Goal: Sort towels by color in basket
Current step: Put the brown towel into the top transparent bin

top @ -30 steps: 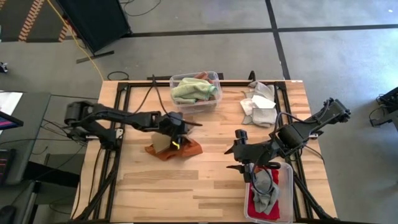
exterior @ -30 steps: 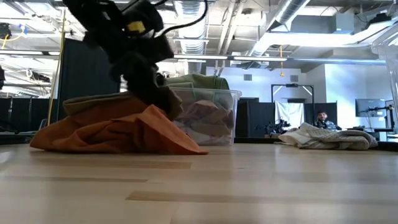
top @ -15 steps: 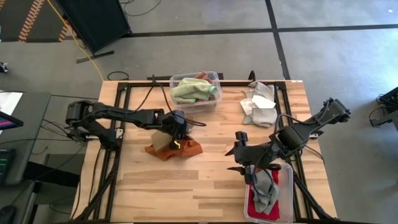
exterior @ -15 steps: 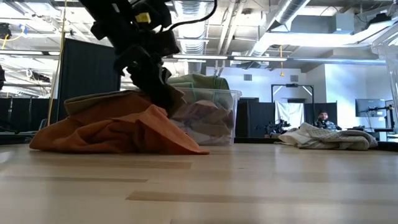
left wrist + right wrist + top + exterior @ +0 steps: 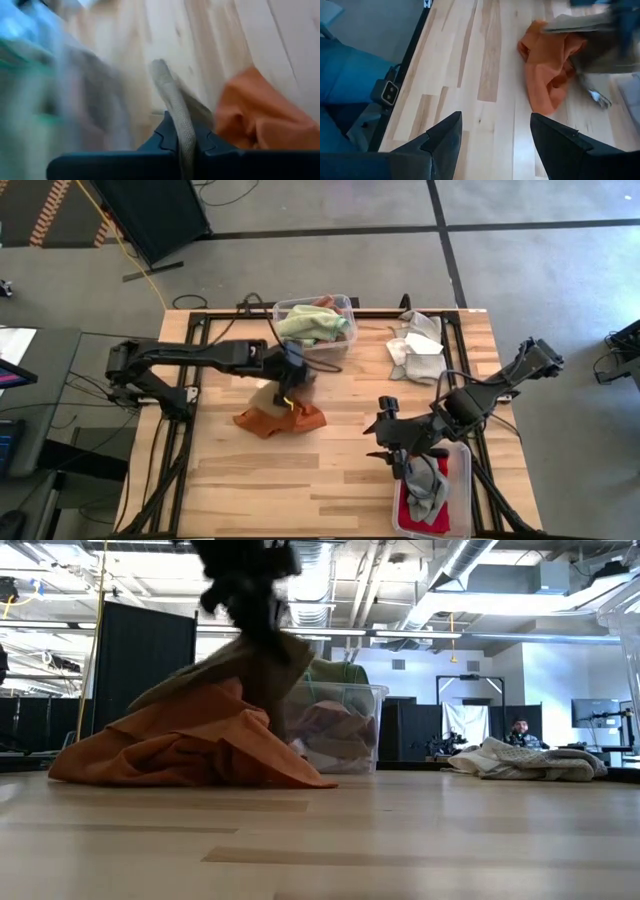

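Note:
My left gripper (image 5: pixel 291 373) is shut on a tan towel (image 5: pixel 266 396) and stands above a rust-orange towel (image 5: pixel 281 420) that lies crumpled on the table's middle left. In the low view the tan towel (image 5: pixel 225 668) hangs from the gripper (image 5: pixel 252 600) onto the orange towel (image 5: pixel 190 745). A clear basket (image 5: pixel 343 340) at the far edge holds a light green towel (image 5: pixel 312 325). My right gripper (image 5: pixel 386 444) stands open over the table, beside a clear basket (image 5: pixel 460 480) with red and grey towels. My left gripper pinches a narrow fold of the tan towel (image 5: pixel 181 131) between its two fingers. The fingers come from above, slanting down. The gripped part is raised, and the towel hangs down and spreads, its lower part (image 5: pixel 170 690) resting on the orange towel.
White and grey towels (image 5: pixel 415 346) lie in a heap at the far right of the table. Bare wood shows along the near edge and between the two arms. Dark frame rails (image 5: pixel 182 430) run along the table's left and right sides.
My left gripper has shut on the tan towel and gone up and a little toward the far edge. The towel's gripped part has lifted off the orange towel, while its lower part has stayed on it. The orange towel has kept its place.

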Robot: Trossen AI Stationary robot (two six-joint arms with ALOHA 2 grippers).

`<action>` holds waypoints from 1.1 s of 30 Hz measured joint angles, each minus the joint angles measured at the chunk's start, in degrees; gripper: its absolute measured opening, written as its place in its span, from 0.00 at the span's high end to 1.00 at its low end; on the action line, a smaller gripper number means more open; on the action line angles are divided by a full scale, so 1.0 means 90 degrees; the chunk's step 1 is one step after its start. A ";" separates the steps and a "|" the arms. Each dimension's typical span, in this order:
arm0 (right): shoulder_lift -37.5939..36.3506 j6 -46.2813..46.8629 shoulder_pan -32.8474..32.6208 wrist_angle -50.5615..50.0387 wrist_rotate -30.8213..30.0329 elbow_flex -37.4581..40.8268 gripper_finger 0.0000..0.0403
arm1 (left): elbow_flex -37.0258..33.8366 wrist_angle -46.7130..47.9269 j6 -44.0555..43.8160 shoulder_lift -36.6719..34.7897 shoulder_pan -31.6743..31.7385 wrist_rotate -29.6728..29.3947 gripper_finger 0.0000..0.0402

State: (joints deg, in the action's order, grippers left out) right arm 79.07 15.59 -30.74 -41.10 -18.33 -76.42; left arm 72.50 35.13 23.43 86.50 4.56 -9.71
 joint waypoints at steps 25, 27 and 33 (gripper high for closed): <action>0.0000 0.0603 -0.0245 0.0811 -0.0316 0.1053 0.35 | 0.3860 -0.0723 0.2233 0.0053 0.1533 0.0067 1.00; 0.0000 0.0624 -0.0245 0.0942 -0.0316 0.1135 0.35 | 0.3863 -0.0829 0.2103 0.0100 0.1755 0.0314 1.00; 0.0000 0.0787 -0.0250 0.0958 -0.0316 0.1243 0.35 | 0.3850 -0.0852 0.1845 0.0374 0.2243 0.0922 1.00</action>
State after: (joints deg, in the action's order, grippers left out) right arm 79.07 22.68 -32.99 -32.48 -21.17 -65.23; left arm 107.15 27.46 40.04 89.87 24.75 -1.41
